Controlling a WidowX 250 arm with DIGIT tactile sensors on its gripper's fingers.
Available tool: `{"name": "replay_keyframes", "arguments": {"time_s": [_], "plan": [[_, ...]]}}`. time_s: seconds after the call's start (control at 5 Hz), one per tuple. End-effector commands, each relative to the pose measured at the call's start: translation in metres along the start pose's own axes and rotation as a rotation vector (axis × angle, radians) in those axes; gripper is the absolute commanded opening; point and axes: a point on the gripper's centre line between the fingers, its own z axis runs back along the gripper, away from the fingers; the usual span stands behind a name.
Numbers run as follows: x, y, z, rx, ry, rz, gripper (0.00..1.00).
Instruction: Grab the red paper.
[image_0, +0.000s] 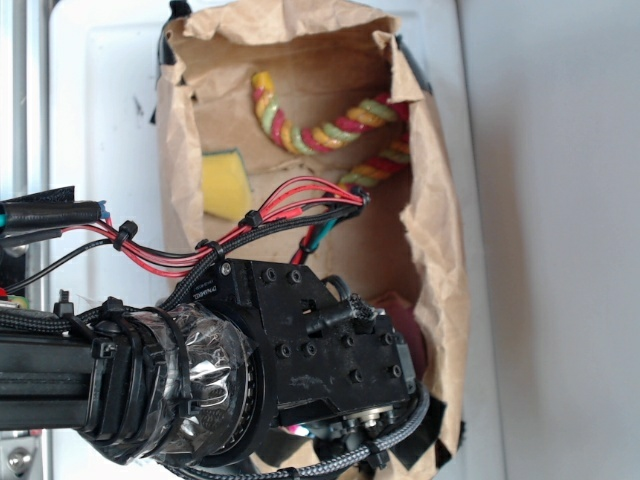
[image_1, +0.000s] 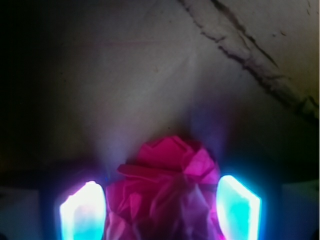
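Wrist view, left to right: glowing finger (image_1: 82, 210), red paper (image_1: 165, 195) crumpled between, second glowing finger at right. Gripper (image_1: 160, 212) jaws spread, flanking paper; contact unclear. Exterior view: yellow sponge (image_0: 227, 183), rope toy (image_0: 330, 128) inside brown paper-lined box (image_0: 440, 230); arm hides most of paper.

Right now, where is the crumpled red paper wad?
In the wrist view the crumpled red paper wad sits low and central between the gripper fingers; in the exterior view the arm mostly hides it.
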Motion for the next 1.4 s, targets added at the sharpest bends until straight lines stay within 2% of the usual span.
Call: {"name": "replay_keyframes", "arguments": {"time_s": [0.0, 0.2, 0.4, 0.6, 0.8, 1.0, 1.2], "plan": [[-0.011, -0.005, 0.002, -0.024, -0.011, -0.080, 0.00], [-0.001, -0.001, 0.013, -0.037, -0.083, -0.060, 0.00], [0.023, 0.010, 0.041, -0.039, -0.196, -0.036, 0.00], [0.029, 0.026, 0.091, 0.012, -0.372, 0.010, 0.00], [0.037, 0.036, 0.119, -0.008, -0.404, 0.088, 0.00], [0.044, 0.036, 0.140, 0.036, -0.466, 0.085, 0.00], [0.051, 0.051, 0.159, 0.058, -0.518, 0.062, 0.00]]}}
